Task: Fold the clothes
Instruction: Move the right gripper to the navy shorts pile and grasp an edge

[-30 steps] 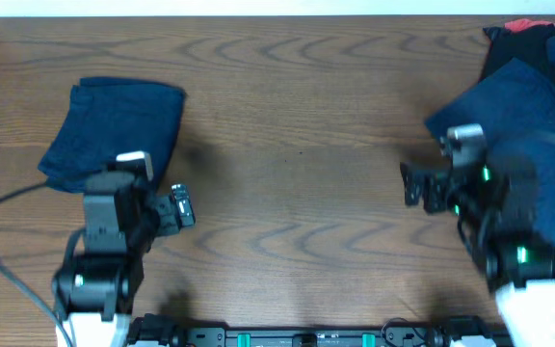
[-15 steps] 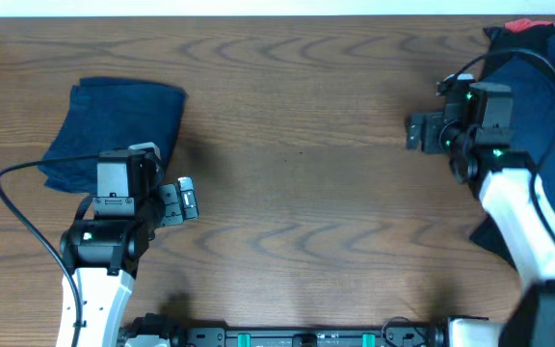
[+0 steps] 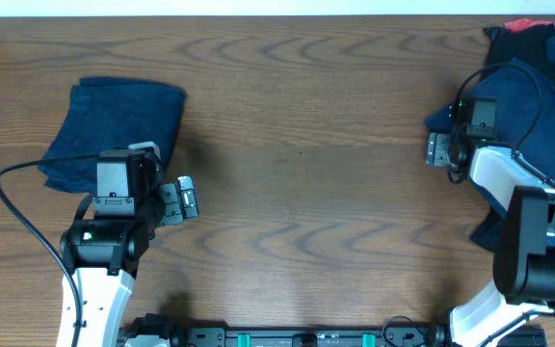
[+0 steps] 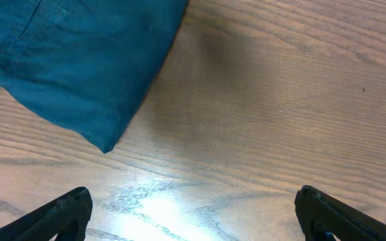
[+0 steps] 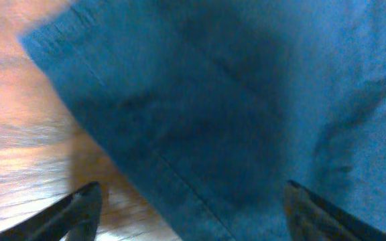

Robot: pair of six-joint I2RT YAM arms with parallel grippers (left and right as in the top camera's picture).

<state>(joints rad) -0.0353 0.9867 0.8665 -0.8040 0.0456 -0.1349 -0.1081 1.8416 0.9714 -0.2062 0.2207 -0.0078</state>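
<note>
One pair of navy clothes lies folded into a thick rectangular bundle [image 3: 123,130] at the far left; its corner [image 4: 79,60] shows in the left wrist view. My left gripper [image 3: 183,200] hangs open just right of the bundle, over bare wood [image 4: 193,214], touching nothing. A second pair of navy shorts [image 3: 538,125] lies spread loosely at the right edge. My right gripper [image 3: 438,149] sits at the left hem of these shorts. Its jaws are open [image 5: 193,211] and straddle the hem of the blue fabric [image 5: 233,114], one finger [image 5: 79,207] over wood, the other over cloth.
A black garment [image 3: 509,53] and a bit of red cloth [image 3: 523,24] lie under the shorts at the far right corner. The wooden table [image 3: 306,193] stretches between the two arms. The arm bases stand along the near edge.
My right gripper has swung away from the near side toward the far right, onto the hem of the loose shorts, and its jaws have narrowed a little. The left arm shifted slightly, then stayed.
</note>
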